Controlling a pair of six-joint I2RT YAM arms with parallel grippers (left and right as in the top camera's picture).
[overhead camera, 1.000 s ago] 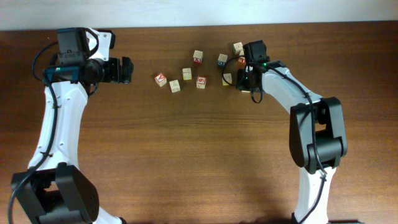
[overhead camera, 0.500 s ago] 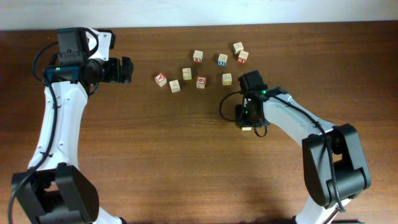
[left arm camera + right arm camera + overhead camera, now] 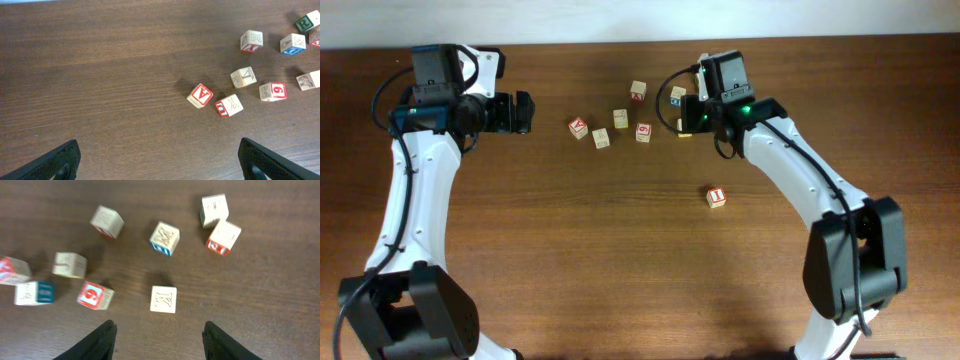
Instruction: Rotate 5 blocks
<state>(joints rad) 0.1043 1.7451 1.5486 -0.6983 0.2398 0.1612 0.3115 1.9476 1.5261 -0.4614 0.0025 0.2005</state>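
Overhead, the I block (image 3: 717, 197) sits alone on the worktop (image 3: 570, 250); other blocks (image 3: 643, 131) cluster near the right fingers (image 3: 97, 342), spread empty like the left fingers (image 3: 57, 160). Probably light, rigid wood: pinch opposite flat faces.

I count ten wooden letter blocks (image 3: 163, 299) on the one table (image 3: 620, 260), and two robot arms (image 3: 405, 200) beside them.

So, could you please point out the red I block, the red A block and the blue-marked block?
red I block (image 3: 717, 197), overhead view, middle of its top face.
red A block (image 3: 200, 95), left wrist view, middle of its red top face.
blue-marked block (image 3: 165, 236), right wrist view, its pale top face.
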